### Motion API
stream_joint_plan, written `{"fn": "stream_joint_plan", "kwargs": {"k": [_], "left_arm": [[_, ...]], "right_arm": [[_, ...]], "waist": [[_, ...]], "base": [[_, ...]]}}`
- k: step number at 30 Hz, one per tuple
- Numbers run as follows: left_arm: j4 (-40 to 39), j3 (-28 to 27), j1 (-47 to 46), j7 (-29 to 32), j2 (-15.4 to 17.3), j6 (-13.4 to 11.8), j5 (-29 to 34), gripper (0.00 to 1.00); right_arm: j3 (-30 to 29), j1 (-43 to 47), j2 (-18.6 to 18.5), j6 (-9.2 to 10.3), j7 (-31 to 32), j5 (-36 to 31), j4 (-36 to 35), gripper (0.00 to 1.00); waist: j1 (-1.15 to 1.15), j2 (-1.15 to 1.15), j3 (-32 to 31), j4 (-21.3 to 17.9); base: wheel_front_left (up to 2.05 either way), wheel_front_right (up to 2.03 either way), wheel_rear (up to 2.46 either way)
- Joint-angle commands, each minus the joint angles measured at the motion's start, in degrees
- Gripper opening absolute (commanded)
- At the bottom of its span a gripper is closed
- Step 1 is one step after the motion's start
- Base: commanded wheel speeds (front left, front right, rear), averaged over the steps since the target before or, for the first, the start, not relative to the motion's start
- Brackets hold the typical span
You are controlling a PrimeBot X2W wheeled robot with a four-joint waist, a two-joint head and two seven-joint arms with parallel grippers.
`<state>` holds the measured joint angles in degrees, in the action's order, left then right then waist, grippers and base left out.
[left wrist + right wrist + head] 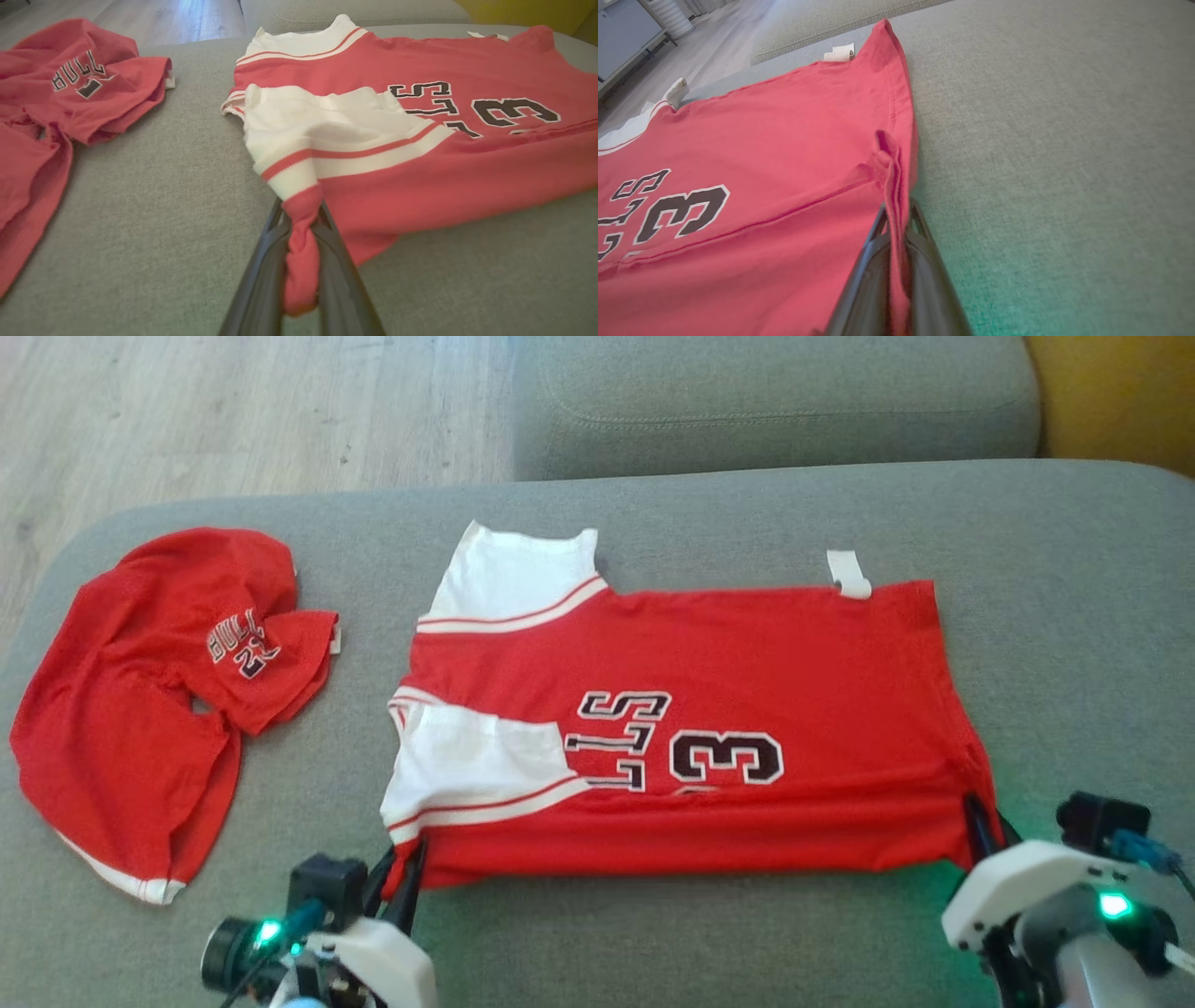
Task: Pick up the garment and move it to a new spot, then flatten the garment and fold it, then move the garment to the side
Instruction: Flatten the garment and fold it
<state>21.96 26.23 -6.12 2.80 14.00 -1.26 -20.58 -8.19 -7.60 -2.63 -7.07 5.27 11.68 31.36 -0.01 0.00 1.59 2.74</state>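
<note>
Jersey (672, 728) lies mid-frame in head view on the grey cushion (747, 943), turned sideways: white sleeves (467, 765) + neck toward frame left, hem toward frame right, white tag (848, 574) poking out at its top edge. Mostly flat. Bottom strip looks doubled over, since a crease cuts across the number's lower part.

L gripper (406, 882), bottom left of centre, is clamped on the jersey's lower-left corner. Its wrist view shows a wad of red cloth pinched btw the two fingers (259, 280), just under the white sleeve band. R gripper (980, 821), bottom right, is closed on the lower-right corner at the hem. Its wrist view has a thin ridge of cloth running down btw the fingers.

Why this hold, prob.: one pinch per corner of the same long edge makes that edge taut + straight, so it can travel as one line w/o sagging mid-way. Fingers low by the cushion let the rest lie flat. Looks like the fold stage: flattening about done, side move not yet done.

Second red garment (140, 709) sits crumpled at frame left, apart from the jersey, so it shouldn't catch. Risk: L has a thick wad, R a thin fold, so an uneven pull could skew the edge.
</note>
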Motion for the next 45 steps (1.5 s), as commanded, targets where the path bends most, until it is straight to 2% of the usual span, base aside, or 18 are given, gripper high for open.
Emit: {"fn": "stream_joint_plan", "kwargs": {"k": [1,5,6,7,8,9,14,19,25,29,36,39,45], "left_arm": [[-3.07,-2.75,-1.50,-0.06,1.70,-1.19,-0.55,0.00],[-5.84,-2.71,0.57,1.39,2.29,-2.04,-0.97,0.00],[-6.23,-2.54,0.89,1.93,2.42,-1.95,-1.12,0.00],[-6.58,-2.44,1.10,2.32,2.52,-1.96,-1.23,0.00],[-6.87,-2.30,1.19,2.57,2.66,-2.03,-1.14,0.33],[-7.08,-2.16,1.17,2.59,2.83,-2.11,-0.92,0.99],[-7.49,-2.35,0.67,1.85,2.95,-2.90,-0.64,1.00],[-10.51,-4.09,-1.87,-2.78,3.46,-4.45,0.60,1.00],[-13.57,-6.20,-7.74,-4.74,4.74,-4.56,1.14,1.00],[-13.28,-5.54,-16.79,-1.45,5.67,-1.69,1.45,1.00],[-2.92,-3.35,-36.56,8.82,9.45,7.38,-1.24,1.00],[2.36,-0.09,-43.97,14.57,11.86,8.60,-4.48,1.00],[7.07,11.95,-54.75,22.57,19.13,8.72,-15.03,1.00]], "right_arm": [[1.06,-0.20,-0.25,-0.42,0.71,0.58,-3.92,0.00],[0.76,3.14,-0.25,-0.42,3.35,2.19,-8.73,0.00],[0.69,3.70,-0.25,-0.42,3.66,2.61,-9.75,0.23],[0.38,4.20,-0.25,-0.42,3.86,2.49,-10.66,1.00],[0.04,4.62,-0.25,-0.42,4.22,2.41,-11.39,1.00],[-0.26,4.93,-0.25,-0.42,4.47,2.50,-12.05,1.00],[-1.00,5.39,-0.25,-0.42,3.58,4.38,-14.62,1.00],[-0.94,3.87,-0.25,-0.42,0.35,4.69,-17.61,1.00],[-1.19,-0.34,-0.25,-0.42,-2.88,3.43,-21.06,1.00],[-0.74,-4.95,-0.25,-0.42,-3.68,2.32,-23.07,1.00],[3.43,-15.26,-0.25,-0.42,-2.43,0.01,-25.12,1.00],[5.65,-19.22,-0.25,-0.42,-2.21,-0.43,-24.97,1.00],[9.41,-24.25,-0.25,-0.42,-3.04,-0.30,-24.27,1.00]], "waist": [[0.01,0.00,-0.25,-0.16],[0.01,0.00,-0.47,-0.25],[0.01,0.00,-0.44,-0.29],[0.01,0.00,-0.40,-0.30],[0.01,0.00,-0.33,-0.27],[0.01,0.00,-0.22,-0.25],[0.01,0.00,0.43,-0.30],[0.01,0.00,1.67,-0.76],[0.01,0.00,4.21,-1.35],[0.01,0.00,7.28,-2.16],[0.01,0.00,14.88,-6.20],[0.01,0.00,18.03,-8.28],[0.01,0.00,23.11,-11.40]], "base": [[0.00,0.00,0.00],[0.00,0.00,0.00],[0.00,0.00,0.00],[0.00,0.00,0.00],[0.00,0.00,0.00],[0.00,0.00,0.00],[0.00,0.00,0.00],[0.00,0.00,0.00],[0.00,0.00,0.00],[0.00,0.00,0.00],[0.00,0.00,0.00],[0.00,0.00,0.00],[0.00,0.00,0.00]]}}
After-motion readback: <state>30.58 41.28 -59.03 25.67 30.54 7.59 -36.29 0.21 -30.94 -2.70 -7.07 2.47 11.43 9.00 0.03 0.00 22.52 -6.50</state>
